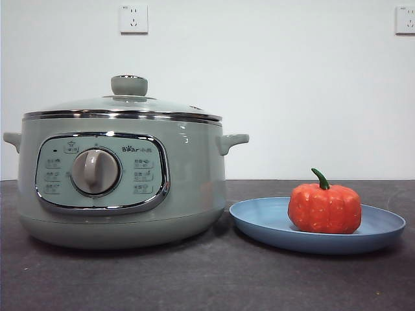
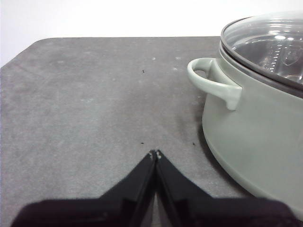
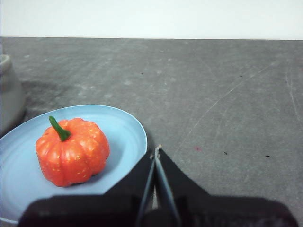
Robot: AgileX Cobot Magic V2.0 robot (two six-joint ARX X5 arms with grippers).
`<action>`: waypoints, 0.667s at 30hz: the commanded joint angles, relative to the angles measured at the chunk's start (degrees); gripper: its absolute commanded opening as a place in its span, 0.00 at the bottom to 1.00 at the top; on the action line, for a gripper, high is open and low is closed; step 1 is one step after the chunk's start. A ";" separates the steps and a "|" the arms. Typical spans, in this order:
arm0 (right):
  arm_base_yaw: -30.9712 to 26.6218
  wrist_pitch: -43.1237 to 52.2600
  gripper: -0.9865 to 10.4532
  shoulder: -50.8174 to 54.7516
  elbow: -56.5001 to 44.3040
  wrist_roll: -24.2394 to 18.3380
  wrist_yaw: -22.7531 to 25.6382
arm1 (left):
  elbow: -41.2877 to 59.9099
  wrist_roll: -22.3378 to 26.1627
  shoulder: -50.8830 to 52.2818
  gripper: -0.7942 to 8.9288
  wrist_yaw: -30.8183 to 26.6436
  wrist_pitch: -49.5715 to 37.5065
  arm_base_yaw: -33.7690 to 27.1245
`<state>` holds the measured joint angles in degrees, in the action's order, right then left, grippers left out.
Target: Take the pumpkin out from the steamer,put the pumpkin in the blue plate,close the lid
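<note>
On the left of the dark surface (image 1: 194, 278) you have the steamer (image 1: 120, 178), control dial facing you, and the lid (image 1: 126, 103) sits squarely on its rim with the knob up. In the left wrist view the glass dome reads as seated all round the part you can see, with no gap at the chrome edge. Your left pincer (image 2: 155, 153) hangs over bare surface just beside the steamer's handle, jaws pressed together at the tips and holding nothing.

Moving right, the blue plate (image 1: 259, 223) lies just beside the steamer's base; whether the two touch you cannot tell from here. The pumpkin (image 1: 324, 207) rests upright on the plate, stem up, a little toward the plate's right half. Your right pincer (image 3: 156, 150) hovers at the plate's edge, near the pumpkin but apart from it, jaws closed and empty.

Judging by how things lie, all three steps look done: pumpkin out, pumpkin on the plate, lid on. Nothing appears left for you beyond keeping both arms clear of the steamer and plate.
</note>
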<state>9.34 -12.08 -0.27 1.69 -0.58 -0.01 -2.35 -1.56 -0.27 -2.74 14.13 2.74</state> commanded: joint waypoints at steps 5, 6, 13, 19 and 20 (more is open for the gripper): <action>0.11 0.33 0.07 -0.48 -0.59 0.90 0.37 | 0.92 -0.37 0.17 0.08 0.02 -0.22 -0.20; 0.11 0.33 0.07 -0.48 -0.59 0.90 0.35 | 0.94 -0.37 0.17 0.08 0.02 -0.22 -0.20; 0.11 0.31 0.07 -0.48 -0.57 0.90 0.33 | 0.92 -0.37 0.17 0.08 0.02 -0.22 -0.20; 0.11 0.31 0.07 -0.48 -0.57 0.90 0.33 | 0.92 -0.37 0.17 0.08 0.00 -0.22 -0.20; 0.11 0.31 0.07 -0.48 -0.57 0.90 0.33 | 0.92 -0.37 0.17 0.08 0.02 -0.22 -0.20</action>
<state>9.37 -12.05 -0.73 1.69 -0.23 0.16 -2.35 -1.56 -0.27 -2.74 14.13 2.72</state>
